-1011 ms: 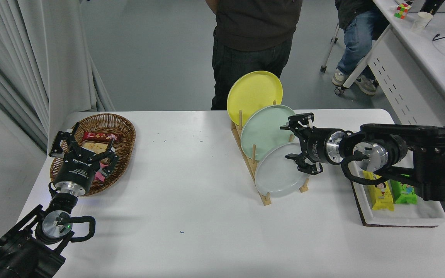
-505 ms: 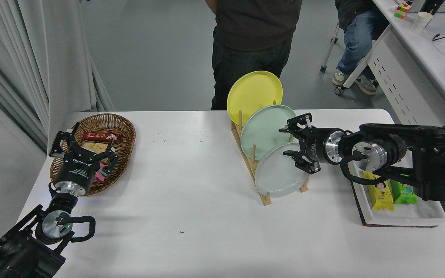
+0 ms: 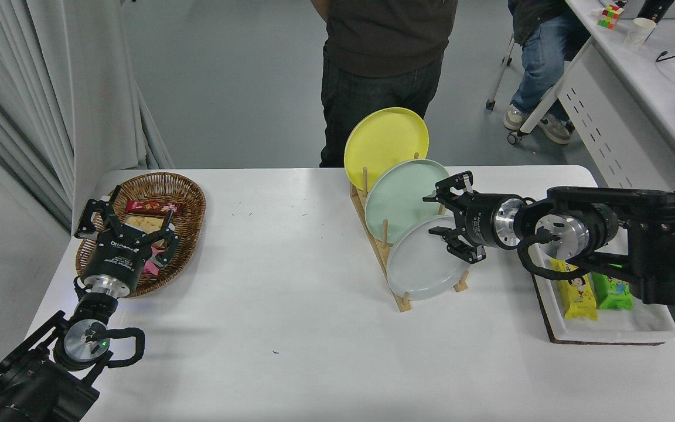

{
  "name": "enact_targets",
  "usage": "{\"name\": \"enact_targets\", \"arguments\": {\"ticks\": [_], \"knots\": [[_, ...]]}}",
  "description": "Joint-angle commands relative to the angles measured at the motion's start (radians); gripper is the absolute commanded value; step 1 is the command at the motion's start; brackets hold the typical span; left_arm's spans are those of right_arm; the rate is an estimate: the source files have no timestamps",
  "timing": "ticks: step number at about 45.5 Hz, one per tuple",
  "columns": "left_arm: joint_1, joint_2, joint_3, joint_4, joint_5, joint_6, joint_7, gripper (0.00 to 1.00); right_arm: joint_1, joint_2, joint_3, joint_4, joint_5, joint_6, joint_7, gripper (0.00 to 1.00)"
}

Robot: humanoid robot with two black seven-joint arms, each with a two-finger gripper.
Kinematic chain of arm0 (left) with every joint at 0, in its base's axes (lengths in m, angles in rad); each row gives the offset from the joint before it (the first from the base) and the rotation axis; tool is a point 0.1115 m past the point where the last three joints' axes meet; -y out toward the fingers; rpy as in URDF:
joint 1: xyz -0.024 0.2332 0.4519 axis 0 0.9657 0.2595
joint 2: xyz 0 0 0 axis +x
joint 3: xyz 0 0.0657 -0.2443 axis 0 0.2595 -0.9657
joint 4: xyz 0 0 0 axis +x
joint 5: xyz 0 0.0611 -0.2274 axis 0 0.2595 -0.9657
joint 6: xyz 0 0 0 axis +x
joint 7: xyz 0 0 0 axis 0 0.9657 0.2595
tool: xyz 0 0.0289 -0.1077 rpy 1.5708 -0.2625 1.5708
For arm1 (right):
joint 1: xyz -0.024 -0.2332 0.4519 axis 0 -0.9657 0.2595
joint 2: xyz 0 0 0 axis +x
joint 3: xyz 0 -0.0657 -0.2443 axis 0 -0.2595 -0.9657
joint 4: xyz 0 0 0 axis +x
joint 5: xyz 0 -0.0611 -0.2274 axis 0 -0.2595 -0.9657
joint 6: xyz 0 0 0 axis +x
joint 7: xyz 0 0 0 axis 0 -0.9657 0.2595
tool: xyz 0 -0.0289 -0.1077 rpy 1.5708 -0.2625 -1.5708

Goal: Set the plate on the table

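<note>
The pale grey plate (image 3: pixel 422 264) stands tilted on edge in the nearest slot of the wooden rack (image 3: pixel 379 246), leaning back against the pegs, its face turned toward the near left. The right tool (image 3: pixel 444 217) comes in slanting down from the right with its fingers spread apart, and it sits at the plate's upper right rim: the lower finger lies over the rim, the upper finger close by the mint-green plate (image 3: pixel 399 196) behind. Nothing is clamped yet, as far as can be seen. So the plate lies just left of and below the tool, its flat face running across the rack, and a grip looks likely to need the fingers straddling that top edge before a lift up and out of the slot. The right arm is by far the nearer. The left tool (image 3: pixel 123 225) is parked at the lower left over the wicker basket (image 3: pixel 191 202), fingers apart, holding nothing.

The rack also carries the yellow plate (image 3: pixel 385 140) in its far slot. The basket holds wrapped snacks, one of them red. The white tray (image 3: pixel 607 331) at the right holds a yellow packet and a green one. The white surface (image 3: pixel 290 293) has open room in front of the rack, a likely spot for setting the plate down. A person stands at the far side
</note>
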Motion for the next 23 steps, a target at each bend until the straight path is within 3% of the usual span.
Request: {"name": "enact_targets", "arguments": {"ticks": [1,23], "knots": [[0.0,0.0,0.0,0.0,0.0,0.0,0.0,0.98,0.002,-0.007,-0.005,0.009,0.0,0.002,0.0,0.54],[0.0,0.0,0.0,0.0,0.0,0.0,0.0,0.98,-0.003,-0.005,-0.005,0.009,0.0,-0.006,-0.002,0.46]]}}
